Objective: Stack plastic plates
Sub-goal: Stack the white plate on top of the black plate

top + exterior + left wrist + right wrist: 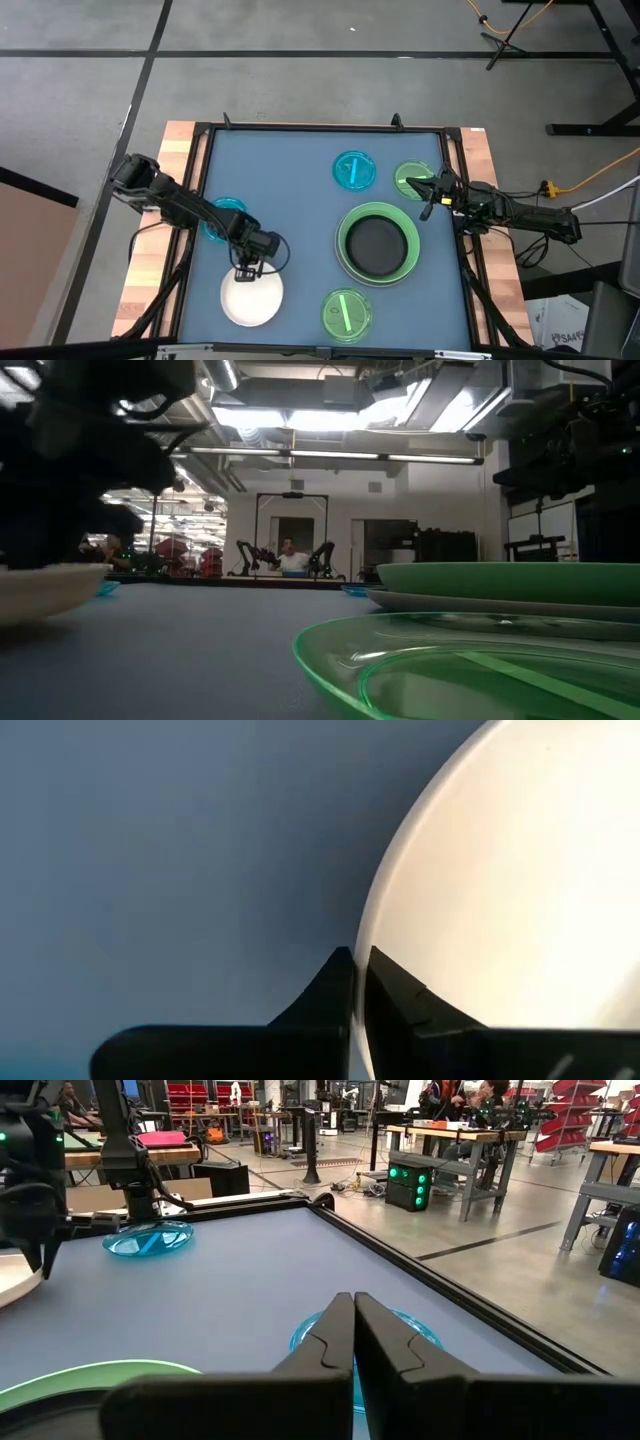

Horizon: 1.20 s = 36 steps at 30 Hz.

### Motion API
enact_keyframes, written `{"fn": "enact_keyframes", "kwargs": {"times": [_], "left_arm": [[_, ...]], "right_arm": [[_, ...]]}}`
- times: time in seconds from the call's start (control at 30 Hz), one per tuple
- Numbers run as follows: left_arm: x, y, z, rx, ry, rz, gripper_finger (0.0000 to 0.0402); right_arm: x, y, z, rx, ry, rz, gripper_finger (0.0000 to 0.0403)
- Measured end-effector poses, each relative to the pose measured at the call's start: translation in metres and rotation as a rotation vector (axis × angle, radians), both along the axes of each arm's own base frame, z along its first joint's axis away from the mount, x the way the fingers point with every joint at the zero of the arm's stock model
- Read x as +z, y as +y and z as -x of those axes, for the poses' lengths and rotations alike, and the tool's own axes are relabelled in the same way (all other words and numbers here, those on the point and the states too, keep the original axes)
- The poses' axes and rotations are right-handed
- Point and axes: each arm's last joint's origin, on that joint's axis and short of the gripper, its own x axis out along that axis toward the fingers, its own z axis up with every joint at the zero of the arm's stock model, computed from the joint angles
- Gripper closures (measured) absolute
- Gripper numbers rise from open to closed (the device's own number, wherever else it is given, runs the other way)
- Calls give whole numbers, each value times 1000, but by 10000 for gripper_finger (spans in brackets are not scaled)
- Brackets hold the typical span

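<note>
White plate point(251, 299) lies at the tabletop's point(290, 180) near left, its far rim pinched in the closed left claw point(246, 270); the stack point(377, 245) it must join, black on green on grey, sits to its right. The right claw point(428, 193), closed and empty, hovers over the far-right green plate point(411, 179), nearer that stack. Loose plates: two blue, two green, one white.

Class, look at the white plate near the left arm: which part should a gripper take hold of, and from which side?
Grip the thin rim of the white plate, at the edge facing the table's far side, coming from above. It lies flat, so only its raised edge fits between fingers; the left gripper is there already.
</note>
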Motion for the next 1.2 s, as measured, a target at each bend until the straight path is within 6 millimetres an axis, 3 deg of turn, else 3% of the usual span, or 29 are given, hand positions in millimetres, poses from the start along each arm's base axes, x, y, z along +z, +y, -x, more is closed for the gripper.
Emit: {"fn": "enact_keyframes", "kwargs": {"times": [0.57,0.83,1.2], "left_arm": [[59,36,-52,152,-206,101,398],[86,63,-78,556,-357,134,398],[100,82,-94,1096,-551,225,398]], "right_arm": [[0,0,0,1,0,0,402],[0,0,0,0,0,0,402],[0,0,0,0,0,0,402]]}}
